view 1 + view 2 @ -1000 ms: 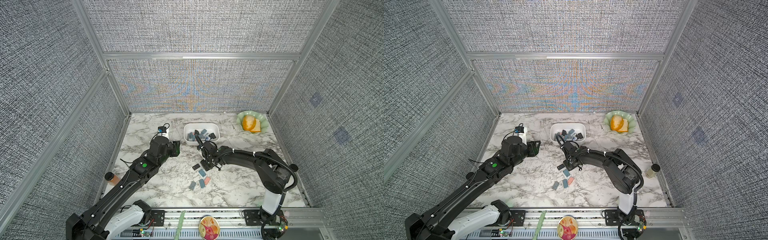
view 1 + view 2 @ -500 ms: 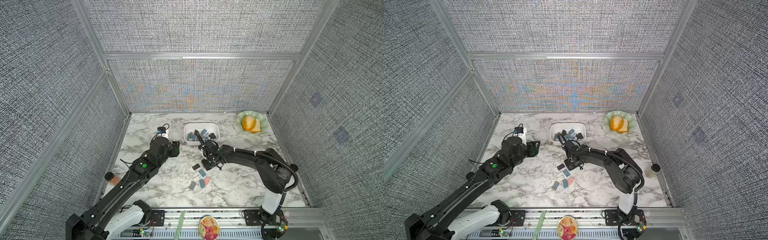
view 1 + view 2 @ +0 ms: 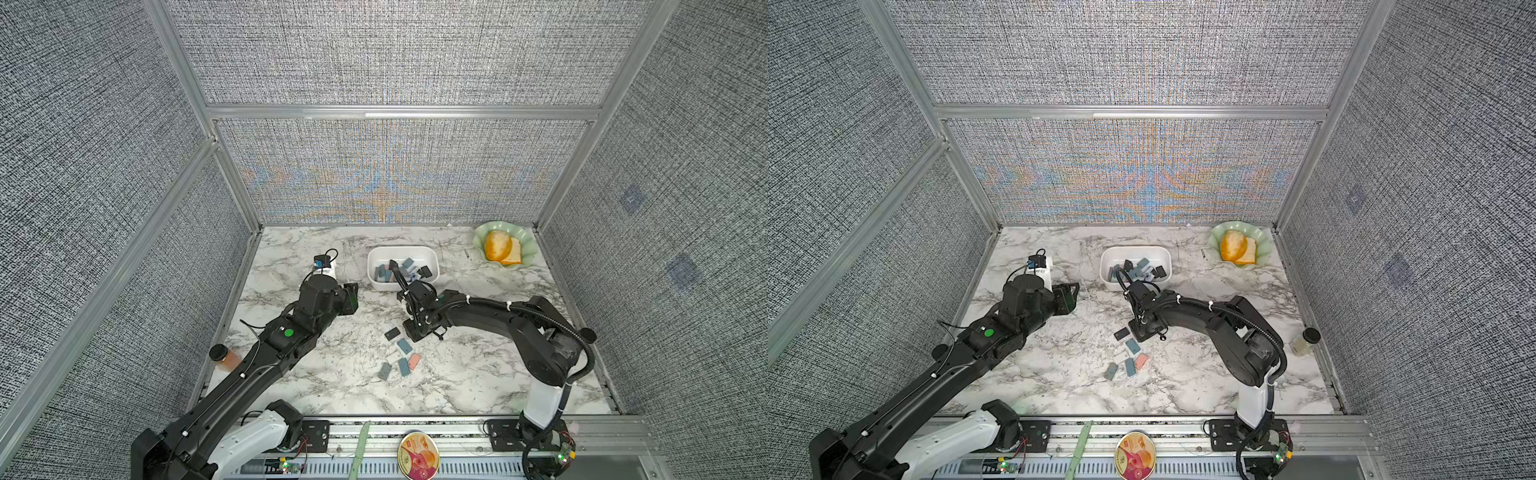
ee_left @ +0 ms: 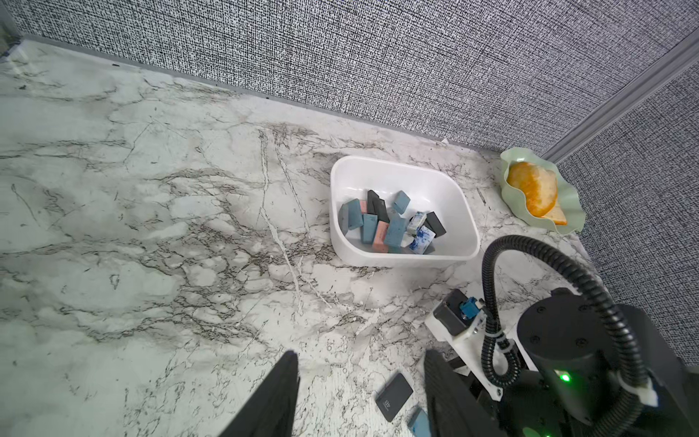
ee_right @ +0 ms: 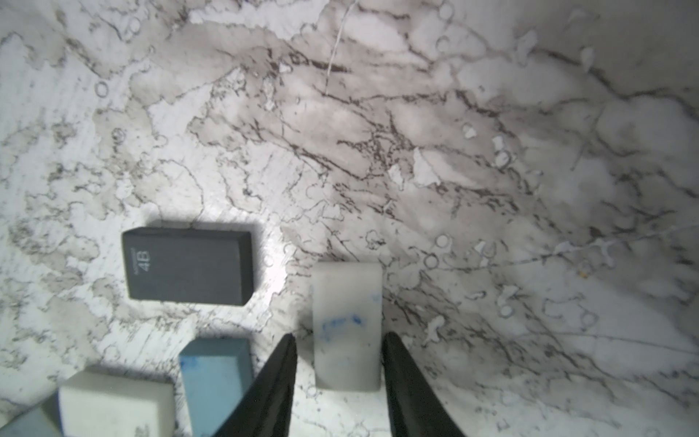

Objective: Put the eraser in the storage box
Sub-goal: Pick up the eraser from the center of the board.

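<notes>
The right end effector [image 5: 340,338] points down at the bench [image 5: 454,113] with its 2 fingers apart, straddling a white eraser [image 5: 346,295] smeared with blue ink. That eraser lies flat on the marble and is not clamped: a strip of bench shows between it and 1 finger, while the other finger stands so close to its edge that I cannot tell whether they touch. Close by in the right wrist view lie a black eraser [image 5: 187,266] stamped 4B, a blue eraser [image 5: 215,374] and a cream eraser [image 5: 113,405], all flat on the marble. In both top views this end effector hangs at the far end of a loose cluster [image 3: 401,357] of 6 erasers near the middle of the bench: black, blue, white and pink. Beyond the right wrist, toward the back wall, sits the storage box [image 3: 401,249], upright, holding a heap of blue, black, pink and ink-stained white erasers; the straddled eraser is outside it, on the bench in front of it. The left end effector [image 4: 359,353] hovers above bare marble to the left of the box, its 2 fingers apart with nothing gripped between them. In the back right corner a pale green scalloped dish [image 3: 500,225] holds orange food pieces [image 3: 498,247].
</notes>
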Available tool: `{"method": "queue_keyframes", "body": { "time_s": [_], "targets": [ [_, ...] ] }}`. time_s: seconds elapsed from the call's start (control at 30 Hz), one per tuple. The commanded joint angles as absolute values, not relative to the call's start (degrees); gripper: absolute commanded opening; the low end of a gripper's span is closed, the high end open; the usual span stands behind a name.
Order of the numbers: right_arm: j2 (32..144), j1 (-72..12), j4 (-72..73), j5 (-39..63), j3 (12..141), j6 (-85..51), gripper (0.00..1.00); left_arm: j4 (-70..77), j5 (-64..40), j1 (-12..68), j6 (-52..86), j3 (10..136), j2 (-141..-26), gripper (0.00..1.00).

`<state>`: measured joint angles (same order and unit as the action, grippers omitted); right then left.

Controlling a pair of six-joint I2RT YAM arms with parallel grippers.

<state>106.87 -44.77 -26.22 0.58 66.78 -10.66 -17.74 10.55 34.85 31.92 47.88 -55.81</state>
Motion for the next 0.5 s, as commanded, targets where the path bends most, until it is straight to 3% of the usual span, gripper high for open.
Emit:
{"method": "queue_keyframes", "body": {
  "time_s": [0.0, 0.2, 0.47],
  "targets": [
    [107.57, -44.82, -26.72, 0.26, 66.89, -11.37, 0.41, -16.79, 11.16, 34.81, 31.76, 47.64, -55.45, 0.55],
    [107.28, -44.82, -27.28, -0.29, 67.32, -11.36, 0.26, -16.69, 11.78, 34.8, 31.58, 47.29, -54.76, 0.55],
    [105.86, -44.67, -29.5, -2.15, 69.55, -10.29, 0.26, -16.22, 11.87, 34.78, 31.29, 46.85, -54.36, 0.55]
  ]
}}
